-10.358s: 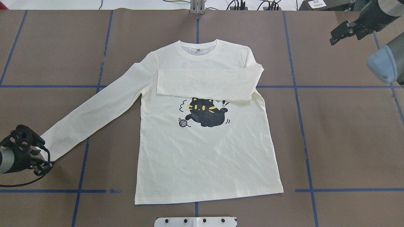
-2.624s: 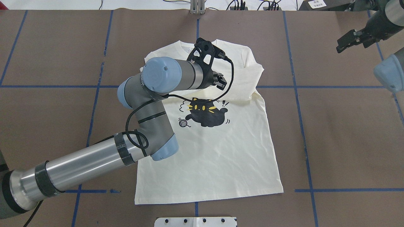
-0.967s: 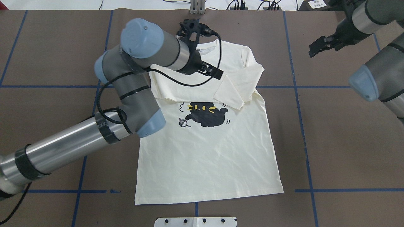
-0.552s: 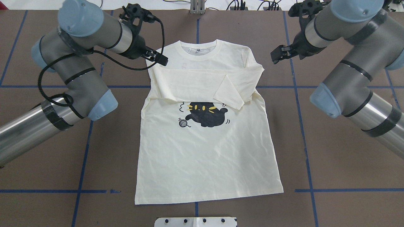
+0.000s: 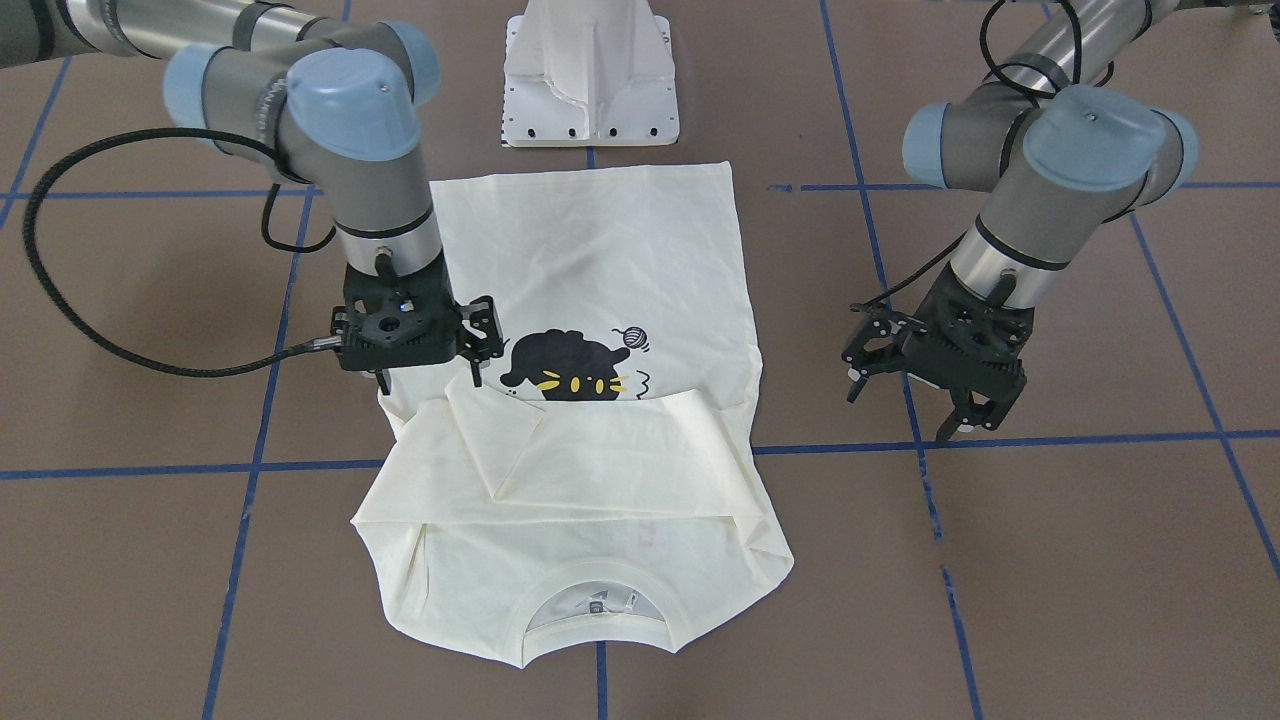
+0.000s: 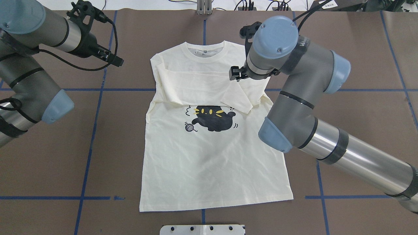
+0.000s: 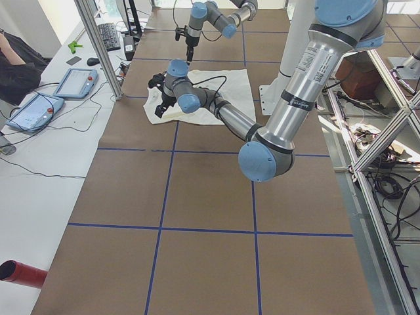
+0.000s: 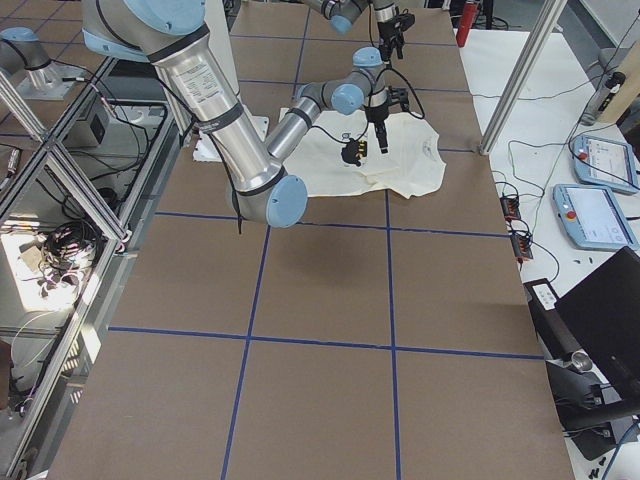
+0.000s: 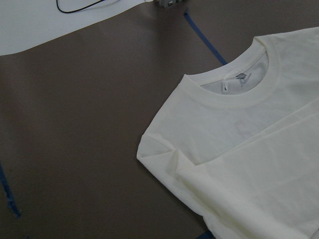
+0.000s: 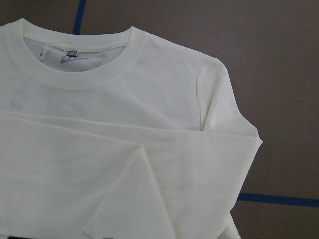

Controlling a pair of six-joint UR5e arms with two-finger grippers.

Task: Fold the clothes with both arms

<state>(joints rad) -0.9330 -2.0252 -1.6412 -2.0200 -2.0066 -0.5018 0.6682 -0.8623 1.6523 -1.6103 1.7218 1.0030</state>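
Note:
The cream long-sleeved T-shirt (image 6: pixel 209 160) lies flat, front up, on the brown table. Its black cat print (image 6: pixel 214 119) shows below both sleeves, which are folded across the chest. The top sleeve's cuff (image 6: pixel 236 96) lies doubled back near the shirt's right side. My left gripper (image 6: pixel 114 60) is open and empty above bare table, left of the collar; the front view shows it too (image 5: pixel 905 410). My right gripper (image 6: pixel 234 74) is open and empty, just above the folded sleeves near the right shoulder (image 5: pixel 430 380). Both wrist views show the shirt (image 9: pixel 249 149) (image 10: pixel 124 149) and bare table.
The white pedestal base (image 5: pixel 590 80) stands at the robot's side of the table, just beyond the hem. Blue tape lines (image 6: pixel 98 114) cross the brown cover. Tablets (image 7: pixel 72 82) and cables lie on a side bench past the table's far edge.
My left gripper brought the left sleeve across the chest, let go and drew back left, off the shirt. My right arm has swung in from the far right to above the folded sleeves.

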